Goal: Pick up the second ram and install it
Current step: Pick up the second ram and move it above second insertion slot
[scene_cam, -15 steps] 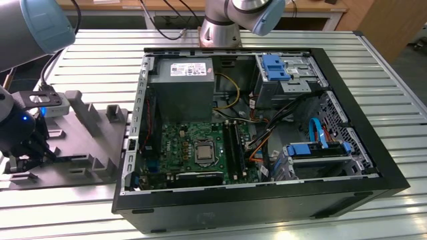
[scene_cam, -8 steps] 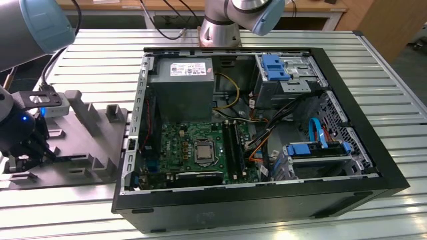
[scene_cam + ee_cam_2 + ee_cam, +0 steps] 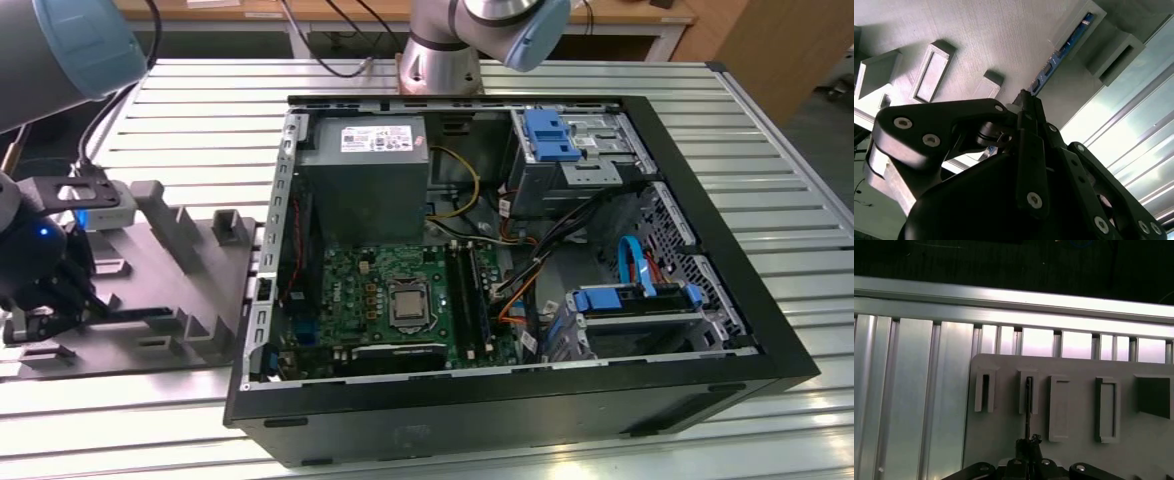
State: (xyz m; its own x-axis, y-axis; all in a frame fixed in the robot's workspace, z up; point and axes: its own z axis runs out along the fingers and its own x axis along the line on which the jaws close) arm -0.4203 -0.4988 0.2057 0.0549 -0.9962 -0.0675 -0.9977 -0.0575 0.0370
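Over on the exterior view's left, I have the gripper (image 3: 40,300) down at the gray holder block (image 3: 200,300), well apart from the open computer case (image 3: 534,400). In the second wrist view its fingers (image 3: 1029,130) look pinched together on the near end of the second ram (image 3: 1061,50), which stands on edge in the holder's slots. The blue board runs straight away from the fingertips, its long axis in line with the seam between them. The first wrist view gives me the stick edge-on (just a thin dark line) leading from a slot to the tip of the tool. I judge the grasp made and the stick not yet lifted. The green motherboard (image 3: 380,290) lies inside the case, toward the exterior view's right of the holder.
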